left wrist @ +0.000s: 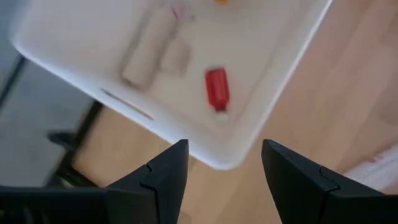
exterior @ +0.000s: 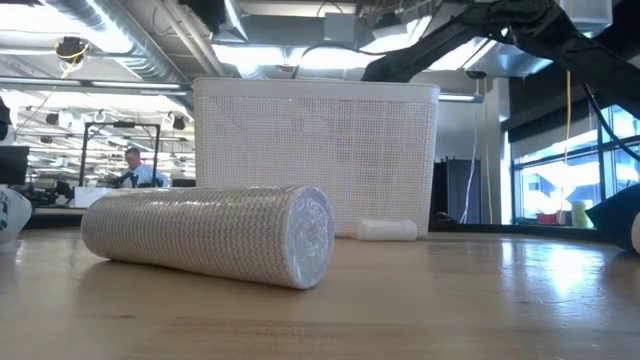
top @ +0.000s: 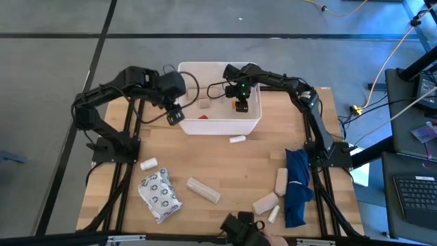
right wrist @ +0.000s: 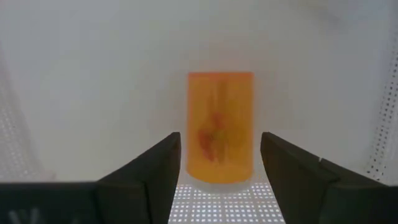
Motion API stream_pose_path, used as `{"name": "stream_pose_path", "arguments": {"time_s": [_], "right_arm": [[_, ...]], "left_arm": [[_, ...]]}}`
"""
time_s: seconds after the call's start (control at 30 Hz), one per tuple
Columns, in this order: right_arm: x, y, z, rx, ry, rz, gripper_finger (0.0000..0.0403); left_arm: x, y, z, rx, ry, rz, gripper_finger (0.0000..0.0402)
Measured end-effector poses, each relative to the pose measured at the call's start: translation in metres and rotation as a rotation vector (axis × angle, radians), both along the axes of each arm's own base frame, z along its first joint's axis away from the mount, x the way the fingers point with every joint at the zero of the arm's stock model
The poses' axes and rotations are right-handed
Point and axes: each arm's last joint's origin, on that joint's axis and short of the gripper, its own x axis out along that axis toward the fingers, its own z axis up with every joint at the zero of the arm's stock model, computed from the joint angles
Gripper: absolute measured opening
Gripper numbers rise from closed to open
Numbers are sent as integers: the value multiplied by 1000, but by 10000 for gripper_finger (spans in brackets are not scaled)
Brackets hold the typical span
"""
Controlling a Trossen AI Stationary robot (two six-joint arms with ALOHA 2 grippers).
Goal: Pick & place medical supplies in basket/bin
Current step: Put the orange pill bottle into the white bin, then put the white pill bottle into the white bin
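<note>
At nine o'clock of the bin [top: 254, 124], the left gripper [top: 175, 115] hovers over the bin's near-left corner, its fingers [left wrist: 163, 176] well apart and holding nothing. Below them the wrist view shows a red tube [left wrist: 217, 89] and a beige roll [left wrist: 148, 54] lying on the bin floor. Toward three o'clock inside the bin, the right gripper [top: 241, 102] reaches down by the right wall; its fingers [right wrist: 155, 168] stand apart on either side of the orange bottle [right wrist: 221, 126], with a gap showing on each side, so it is not clamped. The bottle lies on its side on the bin floor. On the table at six o'clock of the bin lie a small white tube [top: 237, 139], a grey packet [top: 160, 195], a long roll [top: 203, 190] and, further right, a blue cloth [top: 298, 186].
</note>
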Motion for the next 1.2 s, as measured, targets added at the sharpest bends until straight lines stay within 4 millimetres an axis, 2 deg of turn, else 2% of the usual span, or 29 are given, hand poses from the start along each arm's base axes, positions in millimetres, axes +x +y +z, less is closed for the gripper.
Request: {"name": "stream_pose_path", "arguments": {"time_s": [0.07,0.2,0.3,0.43,0.57,0.77,0.9,1.2], "right_arm": [[0,0,0,0,0,0,224],[0,0,0,1,0,0,224],[0,0,0,1,0,0,224],[0,0,0,2,1,0,225],[0,0,0,1,-1,0,225],[0,0,0,1,-1,0,225],[0,0,0,1,-1,0,225],[-1,0,0,-12,26,-41,225]], "left_arm": [[1,-7,-15,-51,35,23,196],[2,-27,-57,-112,167,59,196],[-4,-45,-83,-147,245,89,196],[-18,-70,-105,-233,252,127,196],[-37,-91,-123,-234,281,158,196],[-49,-117,-168,-258,325,129,196],[-56,-129,-199,-263,359,148,196],[-68,-135,-243,-302,359,163,196]]}}
